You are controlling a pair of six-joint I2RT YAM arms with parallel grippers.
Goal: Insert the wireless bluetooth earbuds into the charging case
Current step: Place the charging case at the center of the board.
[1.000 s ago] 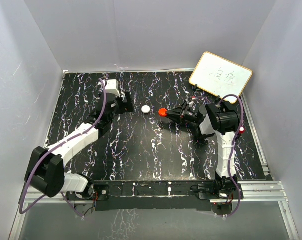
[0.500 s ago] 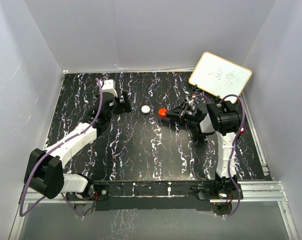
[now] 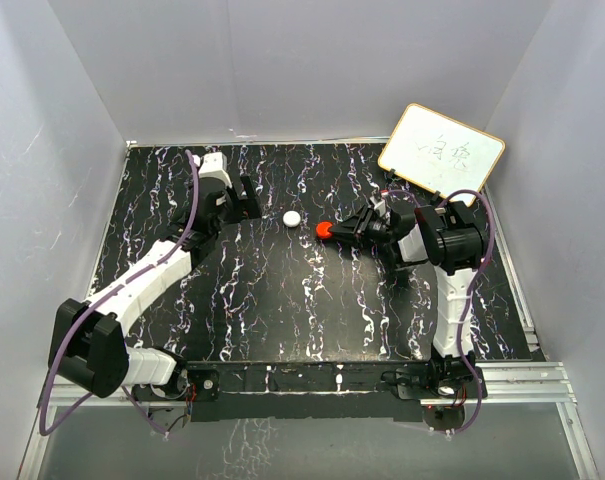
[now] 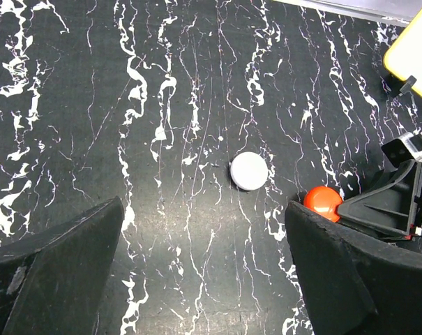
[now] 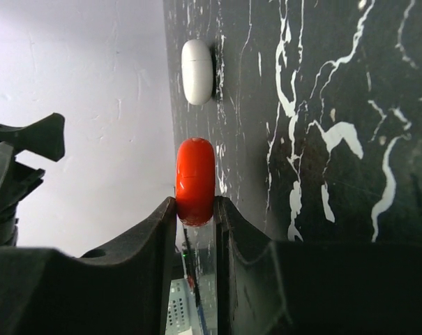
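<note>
The charging case [image 5: 195, 181], a glossy round red puck, is pinched edge-on between the two fingers of my right gripper [image 5: 195, 206]. From above, the charging case [image 3: 324, 230] sits mid-table at the tip of the right gripper [image 3: 336, 230], just over the marbled surface. The left wrist view shows the case [image 4: 322, 201] at the right, beside the right gripper's black fingers [image 4: 388, 202]. My left gripper [image 4: 204, 209] is wide open over bare table, with nothing between its fingers; from above the left gripper [image 3: 244, 200] is left of the case. The earbuds are out of view.
A white round puck [image 3: 292, 218] lies flat between the two grippers; the white puck [image 4: 249, 171] is also just left of the case, and the white puck [image 5: 197, 72] lies beyond it. A small whiteboard [image 3: 442, 150] leans at the back right. Grey walls enclose the black marbled table [image 3: 282, 310].
The left arm's wrist has swung a little left and back, away from the white puck. The right gripper has shifted slightly, still holding the red case.
</note>
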